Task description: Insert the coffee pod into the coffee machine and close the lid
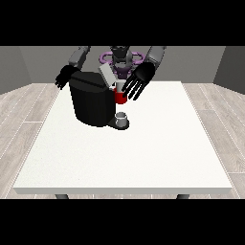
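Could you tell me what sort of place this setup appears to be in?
Probably a plain indoor test room rather than a kitchen: a large white table stands on a pale wood-plank floor between bare grey walls, with only a black coffee machine on it and the robot behind.

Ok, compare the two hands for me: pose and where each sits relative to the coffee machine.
The hand at the view's right is spread open with straight fingers, over the red thing at the machine; the hand at the view's left hangs behind the coffee machine, at its far corner, partly hidden. The right-side one looks larger, nearer the camera. Both are black.
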`<action>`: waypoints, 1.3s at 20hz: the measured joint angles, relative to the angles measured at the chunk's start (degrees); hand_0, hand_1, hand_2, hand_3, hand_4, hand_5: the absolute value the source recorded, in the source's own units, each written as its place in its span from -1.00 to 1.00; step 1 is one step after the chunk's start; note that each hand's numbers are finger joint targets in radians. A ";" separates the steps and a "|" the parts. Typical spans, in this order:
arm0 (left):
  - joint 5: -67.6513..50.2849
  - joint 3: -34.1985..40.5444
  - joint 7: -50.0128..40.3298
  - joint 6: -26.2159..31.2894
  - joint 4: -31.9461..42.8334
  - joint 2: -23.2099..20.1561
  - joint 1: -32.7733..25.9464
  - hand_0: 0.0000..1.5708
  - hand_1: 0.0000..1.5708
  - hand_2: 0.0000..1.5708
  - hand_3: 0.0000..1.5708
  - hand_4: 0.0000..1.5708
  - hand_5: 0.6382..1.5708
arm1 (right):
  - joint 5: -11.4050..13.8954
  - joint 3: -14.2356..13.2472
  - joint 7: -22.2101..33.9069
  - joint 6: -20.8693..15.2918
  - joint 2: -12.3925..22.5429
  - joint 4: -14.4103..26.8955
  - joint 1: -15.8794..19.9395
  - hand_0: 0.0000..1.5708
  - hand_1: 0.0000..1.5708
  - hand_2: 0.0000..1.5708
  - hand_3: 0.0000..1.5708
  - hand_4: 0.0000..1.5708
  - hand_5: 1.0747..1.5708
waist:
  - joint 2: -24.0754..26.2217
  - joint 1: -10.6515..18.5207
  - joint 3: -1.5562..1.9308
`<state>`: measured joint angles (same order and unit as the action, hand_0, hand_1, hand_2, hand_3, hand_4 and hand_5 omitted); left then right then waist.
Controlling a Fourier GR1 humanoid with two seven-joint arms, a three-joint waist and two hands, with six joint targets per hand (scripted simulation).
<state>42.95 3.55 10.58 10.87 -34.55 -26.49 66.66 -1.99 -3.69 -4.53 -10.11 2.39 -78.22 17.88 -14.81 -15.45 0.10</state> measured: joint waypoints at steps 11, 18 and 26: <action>0.76 -0.24 -0.72 1.07 -0.91 1.82 -2.58 -1.00 -1.00 -1.00 -1.00 -1.00 1.00 | -0.64 0.07 0.21 0.35 -0.42 0.63 -2.43 -1.00 -1.00 -1.00 -1.00 -0.45 1.00 | 5.01 1.73 -0.09; -4.10 3.90 -0.69 0.90 -1.11 5.06 -8.02 -1.00 -1.00 -1.00 -1.00 -1.00 1.00 | -1.37 0.55 0.57 1.24 -0.57 -1.53 -7.54 -1.00 -1.00 -1.00 -1.00 -0.38 1.00 | 11.38 3.55 -0.12; -17.12 13.65 2.06 1.49 -1.08 13.38 -16.63 -1.00 -1.00 -1.00 -1.00 -1.00 1.00 | -1.58 0.57 2.18 3.76 2.28 -3.60 -10.83 -1.00 -1.00 -1.00 -1.00 -0.63 1.00 | 21.14 9.48 -0.16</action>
<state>25.83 17.20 12.64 12.37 -35.63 -13.11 50.02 -3.57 -3.11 -2.35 -6.35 4.68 -81.83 7.05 6.33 -5.98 -0.06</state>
